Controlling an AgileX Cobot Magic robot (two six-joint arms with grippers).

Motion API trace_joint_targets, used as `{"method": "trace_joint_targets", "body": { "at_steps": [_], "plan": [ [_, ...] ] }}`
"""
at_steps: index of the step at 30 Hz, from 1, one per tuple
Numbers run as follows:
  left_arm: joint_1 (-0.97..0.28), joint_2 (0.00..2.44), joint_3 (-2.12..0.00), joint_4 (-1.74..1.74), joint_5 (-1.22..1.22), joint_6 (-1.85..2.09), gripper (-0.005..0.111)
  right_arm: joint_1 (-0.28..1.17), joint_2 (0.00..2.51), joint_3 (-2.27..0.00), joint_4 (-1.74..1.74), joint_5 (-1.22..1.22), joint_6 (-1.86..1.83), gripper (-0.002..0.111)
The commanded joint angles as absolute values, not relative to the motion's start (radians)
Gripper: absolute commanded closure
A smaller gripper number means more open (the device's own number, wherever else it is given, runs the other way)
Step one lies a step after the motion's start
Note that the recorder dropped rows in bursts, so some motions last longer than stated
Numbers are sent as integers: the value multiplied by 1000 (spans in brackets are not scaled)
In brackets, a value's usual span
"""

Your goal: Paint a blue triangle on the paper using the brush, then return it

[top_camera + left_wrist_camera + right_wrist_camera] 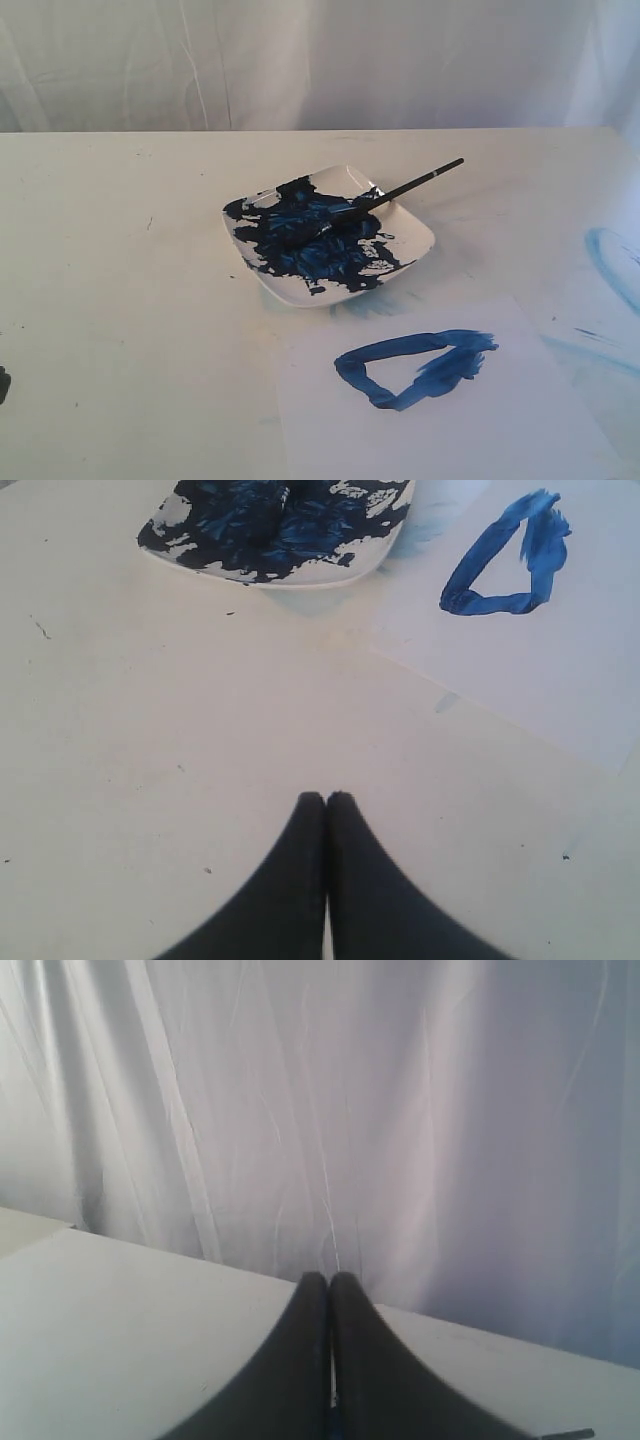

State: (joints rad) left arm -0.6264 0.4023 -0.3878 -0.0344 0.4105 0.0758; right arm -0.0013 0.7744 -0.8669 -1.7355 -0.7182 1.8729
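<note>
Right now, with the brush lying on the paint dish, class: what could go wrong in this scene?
1. The long black-handled paintbrush overhangs the rim of the white square dish; a knock might tip it out, spattering paint.
2. The thick dark-blue triangle may be wet, so anything crossing the thin white paper sheet could smear it.

We find the dish (413,240) at the middle of the tabletop (120,280). The brush (420,180) lies in it, handle jutting out past its far right rim. The paper (500,420) lies nearer and rightward, just beside the dish, with the triangle (390,347) on it.
</note>
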Motion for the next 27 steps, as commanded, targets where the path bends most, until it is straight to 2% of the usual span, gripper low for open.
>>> {"method": "trace_joint_targets", "body": {
  "at_steps": [1, 10, 13, 19, 22, 27],
  "plan": [
    [-624, 395, -381, -36, 418, 80, 107, -8, 713, -864, -1744, -723, 1861, 108],
    [-603, 374, -381, -36, 418, 82, 107, -8, 680, -864, -1744, -723, 1861, 108],
    [-500, 312, -381, -44, 418, 82, 107, -8, 680, -864, -1744, -720, 1861, 108],
    [-205, 149, -381, -44, 418, 82, 107, -8, 680, -864, -1744, -723, 1861, 108],
    [-131, 73, -381, -44, 418, 82, 107, -8, 680, -864, -1744, -723, 1861, 108],
    [-77, 0, -381, -44, 418, 82, 107, -8, 680, -864, -1744, -723, 1861, 108]
  ]
}}
